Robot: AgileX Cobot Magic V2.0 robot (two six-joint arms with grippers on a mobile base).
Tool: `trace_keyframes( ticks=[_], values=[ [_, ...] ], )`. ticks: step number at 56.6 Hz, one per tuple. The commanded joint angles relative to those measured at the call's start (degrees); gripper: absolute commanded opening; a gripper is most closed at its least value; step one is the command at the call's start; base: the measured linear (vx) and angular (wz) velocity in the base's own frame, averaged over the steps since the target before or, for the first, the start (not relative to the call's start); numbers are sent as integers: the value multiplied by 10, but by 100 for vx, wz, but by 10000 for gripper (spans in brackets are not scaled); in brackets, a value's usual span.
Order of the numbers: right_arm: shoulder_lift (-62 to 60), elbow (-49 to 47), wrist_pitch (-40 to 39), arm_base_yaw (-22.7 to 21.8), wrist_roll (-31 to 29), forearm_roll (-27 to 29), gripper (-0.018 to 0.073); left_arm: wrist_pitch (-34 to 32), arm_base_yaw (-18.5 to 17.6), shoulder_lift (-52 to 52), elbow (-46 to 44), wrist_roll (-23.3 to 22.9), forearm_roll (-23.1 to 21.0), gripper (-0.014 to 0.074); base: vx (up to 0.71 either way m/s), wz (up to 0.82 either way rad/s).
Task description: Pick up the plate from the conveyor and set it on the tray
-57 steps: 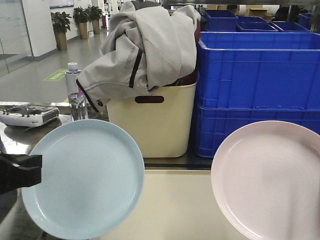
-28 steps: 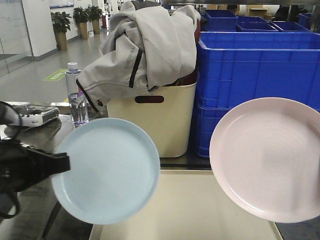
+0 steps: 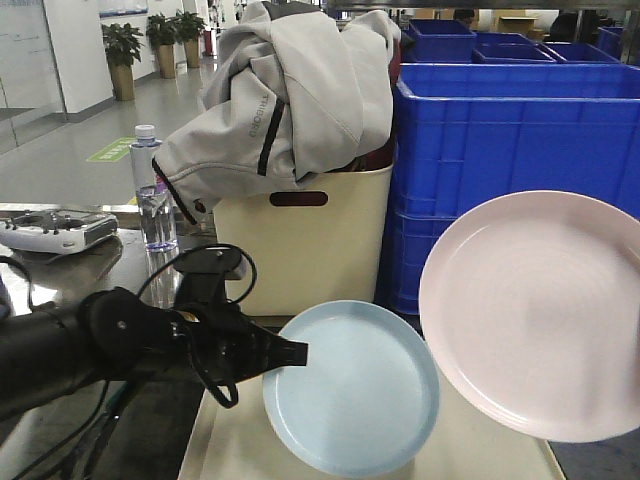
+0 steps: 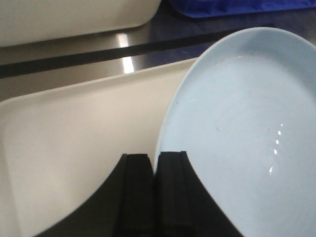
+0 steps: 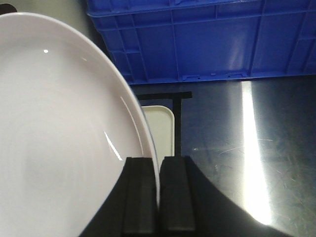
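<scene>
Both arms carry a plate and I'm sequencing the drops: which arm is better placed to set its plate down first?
Probably left. The left hand holds the blue plate low over the tray, while the right hand holds the pink plate higher, toward the tray's right side.

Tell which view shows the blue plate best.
The front view: nearly the whole blue plate shows, tilted over the tray, its rim in the left gripper. The left wrist view cuts off its right and lower parts. The right wrist view misses it.
</scene>
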Motion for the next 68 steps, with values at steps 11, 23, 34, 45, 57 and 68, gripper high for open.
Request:
trace_keyframes(
  ticks=[11,23,34,45,57,68],
  values=[
    [-5,-16,-51,-3,5,4,-12,-13,-15,-3,-42,1,-16,262,0,0],
    [-3,-16,-53,-3,22,6,-12,4,-16,-15,-42,1,-15,407,0,0],
    [34,-16,-72,-3,23,38,-11,12,-16,-85,-42,2,24,325,0,0],
    [141,-17,-118,30,-18,93,-11,-29,-14,-207,-42,-3,70,-9,0,0],
    [268,-17,-176,101,-22,124,-10,-47,-14,-281,-42,-2,86,-6,0,0],
    [328,-17,-182,112,-22,129,13,-30,-14,-294,-42,-3,110,-4,0,0]
  ],
)
